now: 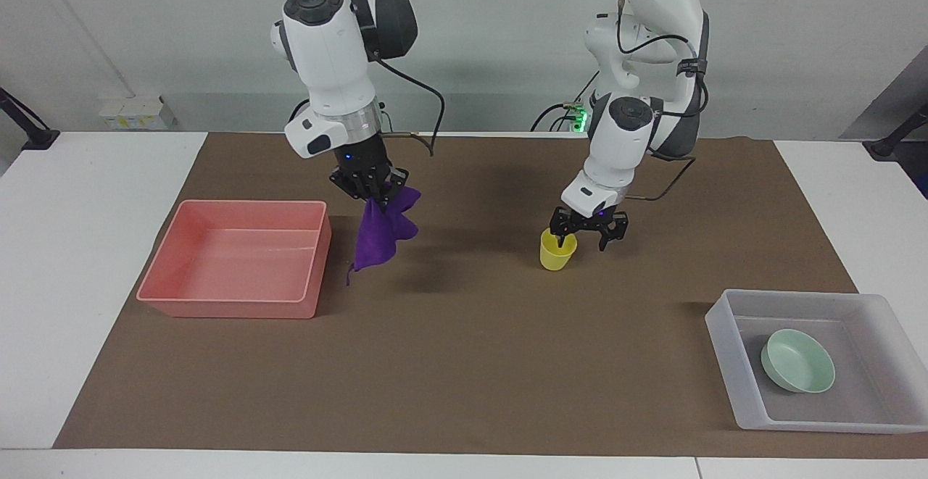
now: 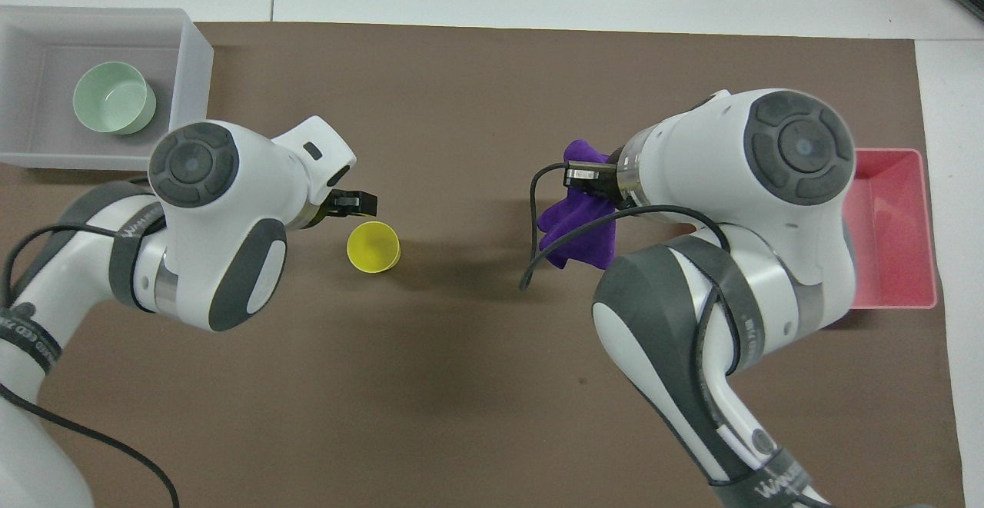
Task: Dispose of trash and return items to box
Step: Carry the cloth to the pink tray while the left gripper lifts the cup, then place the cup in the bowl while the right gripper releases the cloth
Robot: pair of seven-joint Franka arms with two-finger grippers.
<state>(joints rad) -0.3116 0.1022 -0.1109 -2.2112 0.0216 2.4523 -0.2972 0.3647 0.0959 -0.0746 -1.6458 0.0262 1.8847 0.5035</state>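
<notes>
The right claw (image 1: 372, 183) is holding the purple cloth (image 1: 382, 231) up in the air beside the pink bin (image 1: 235, 258); the facing view is showing it hanging long, tail pointing down, while in the overhead view the arm is hiding part of the cloth (image 2: 578, 225) and bin. The left claw (image 1: 586, 227) is standing wide at the rim of the upright yellow cup (image 1: 557, 248), on the bench toward the left arm's end from the bin. Farther from the robots, the green bowl (image 1: 797, 371) is lying in the whitish box (image 1: 731, 370).

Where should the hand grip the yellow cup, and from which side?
Probably at the rim of the yellow cup, from above: it stands upright with its mouth open, so one finger can go inside and one outside. The left hand is open just over it.
</notes>
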